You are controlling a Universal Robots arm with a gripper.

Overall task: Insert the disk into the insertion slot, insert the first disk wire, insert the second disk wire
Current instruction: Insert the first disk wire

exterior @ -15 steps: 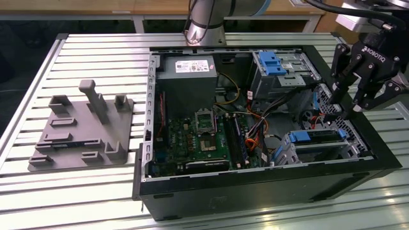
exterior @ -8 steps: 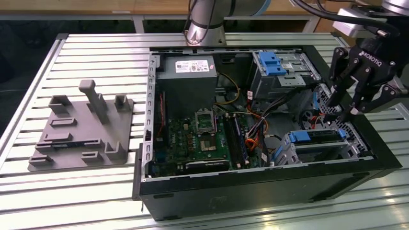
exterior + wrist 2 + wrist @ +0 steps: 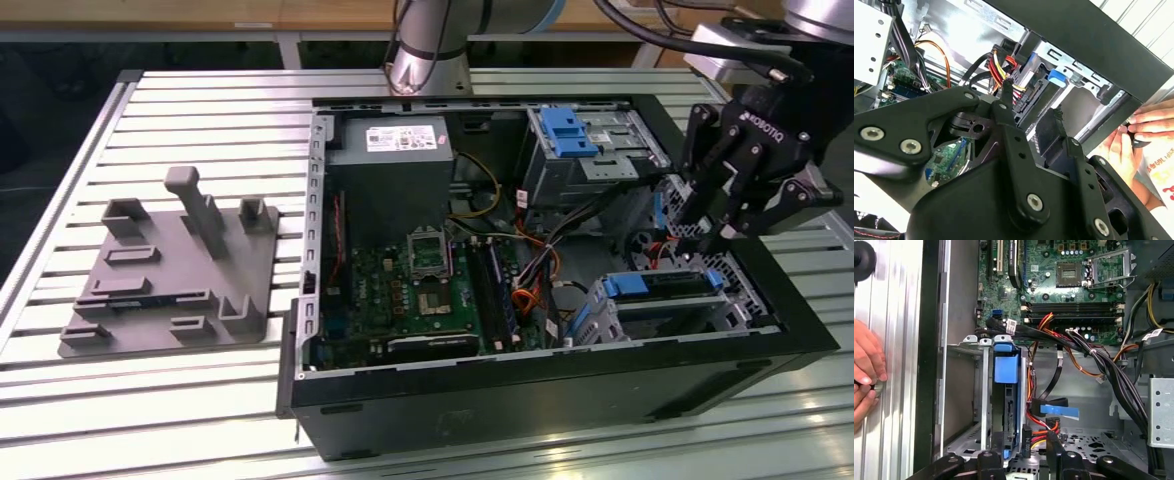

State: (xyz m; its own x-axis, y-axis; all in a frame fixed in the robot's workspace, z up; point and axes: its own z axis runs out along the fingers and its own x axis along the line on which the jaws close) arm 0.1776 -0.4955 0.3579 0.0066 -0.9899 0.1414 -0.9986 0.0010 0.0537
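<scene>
Disk (image 3: 1005, 371) seated in insertion slot (image 3: 985, 390) | gripper (image 3: 710, 228) angled down at disk's rear end | fingers (image 3: 1056, 451) apart

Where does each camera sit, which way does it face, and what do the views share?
Exterior view: off the arm, raised, looking down into the open computer case; shows the arm and the gripper at the exterior view's right.
First wrist view: on the arm, looking past the gripper at the disk in the insertion slot.
Second wrist view: on the arm, close behind the gripper, facing the cables.
Shared: both wrist views catch a person's hand outside the case.
</scene>
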